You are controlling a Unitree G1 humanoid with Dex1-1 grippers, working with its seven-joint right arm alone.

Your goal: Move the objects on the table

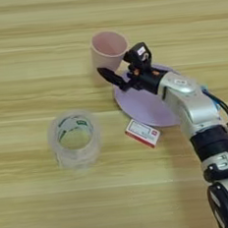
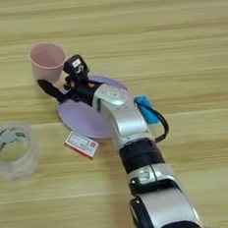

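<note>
Presently: counter (image 1: 40, 202), wooden. Lavender plate (image 1: 145, 108) beneath the end effector (image 1: 124, 70), arm overhanging. Tape roll (image 1: 75, 138), clear, well left. Pink cup (image 1: 108, 48) between the spread fingers, gripped; a nudge could loosen it. White-and-red box (image 1: 143, 133) touching the plate's near rim. Blue block (image 2: 146, 108) beside the forearm, liable to be swept.

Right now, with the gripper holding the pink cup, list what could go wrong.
1. The gripper holds the upright pink cup; a sideways push might tip it.
2. The forearm hangs over the lavender plate, hiding part of the blue block; sweeping back could knock either.
</note>
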